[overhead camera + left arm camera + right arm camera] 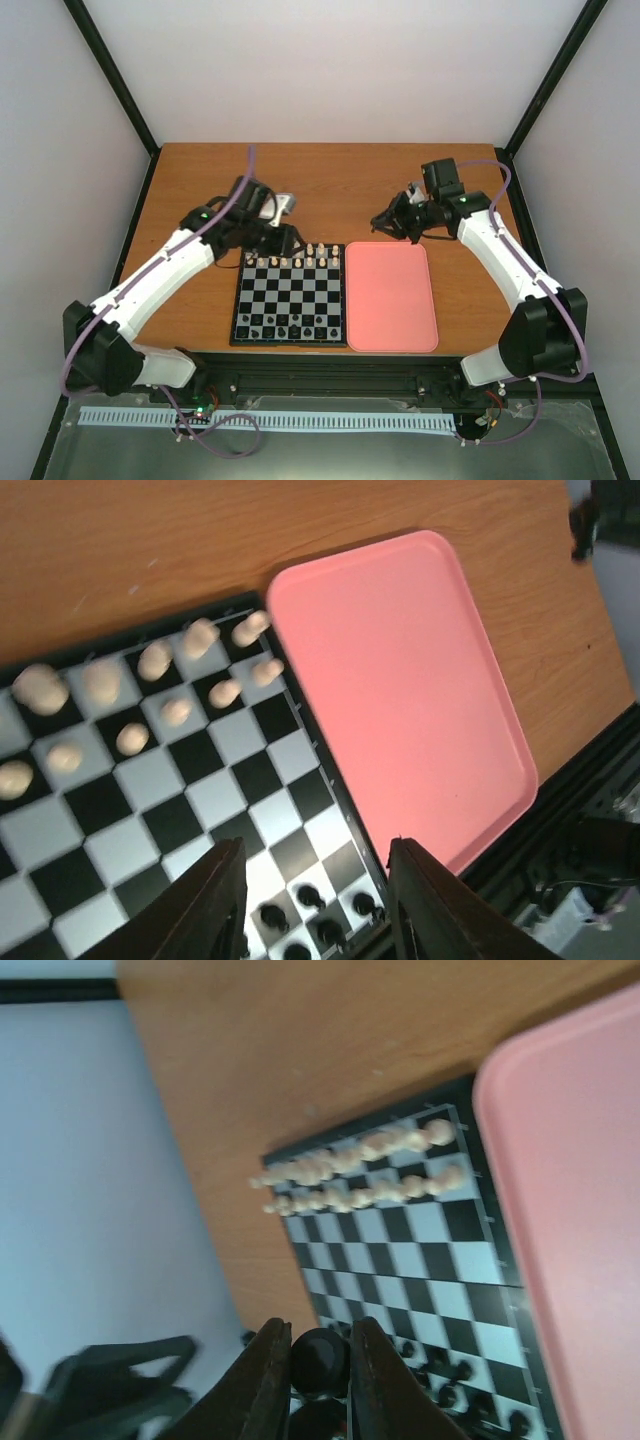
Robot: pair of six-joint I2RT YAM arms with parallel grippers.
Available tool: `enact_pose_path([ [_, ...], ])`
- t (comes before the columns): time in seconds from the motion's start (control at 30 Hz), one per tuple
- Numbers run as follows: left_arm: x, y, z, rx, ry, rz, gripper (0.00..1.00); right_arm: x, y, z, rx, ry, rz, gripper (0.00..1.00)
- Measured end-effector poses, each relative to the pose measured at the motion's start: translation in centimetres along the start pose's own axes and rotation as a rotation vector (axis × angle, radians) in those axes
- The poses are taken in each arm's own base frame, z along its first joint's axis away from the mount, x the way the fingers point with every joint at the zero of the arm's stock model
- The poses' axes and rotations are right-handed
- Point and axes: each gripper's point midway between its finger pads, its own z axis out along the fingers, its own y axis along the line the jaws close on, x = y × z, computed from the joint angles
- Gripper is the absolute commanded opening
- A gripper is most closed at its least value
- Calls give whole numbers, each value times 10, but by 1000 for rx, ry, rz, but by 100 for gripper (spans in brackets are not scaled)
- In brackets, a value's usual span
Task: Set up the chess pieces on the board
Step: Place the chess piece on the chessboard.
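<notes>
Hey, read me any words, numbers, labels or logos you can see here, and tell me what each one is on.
No text can be read in any view.
Board: any rim markings are too small and blurred to read.
Tray: plain pink, no text.
Black piece in the right gripper: no marking visible.

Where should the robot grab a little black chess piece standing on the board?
Probably by its rounded head, coming straight down: the black chess piece stands upright on the board, with neighbours close beside it.
</notes>
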Motion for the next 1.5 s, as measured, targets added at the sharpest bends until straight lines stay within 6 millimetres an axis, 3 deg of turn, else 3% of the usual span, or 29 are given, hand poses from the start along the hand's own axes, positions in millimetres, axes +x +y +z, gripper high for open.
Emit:
enact_pose_path([
  [0.17, -3, -42, 39, 6, -30, 218, 46, -3, 38, -20, -92, -29, 2, 15],
  [0.37, -23, -71, 67, 10, -117, 339, 50, 3, 43, -28, -110, -22, 29, 15],
  [0.53, -58, -102, 63, 46, -261, 392, 51, 9, 43, -33, -111, -17, 43, 15],
  [0.8, -80, -126, 52, 120, -375, 420, 49, 10, 42, -34, -107, -14, 48, 15],
  [1.33, -58, -147, 43, 272, -413, 513, 50, 8, 53, -40, -124, -24, 38, 15],
  [1.5, -56, -157, 53, 296, -400, 533, 49, 9, 53, -40, -122, -18, 41, 15],
])
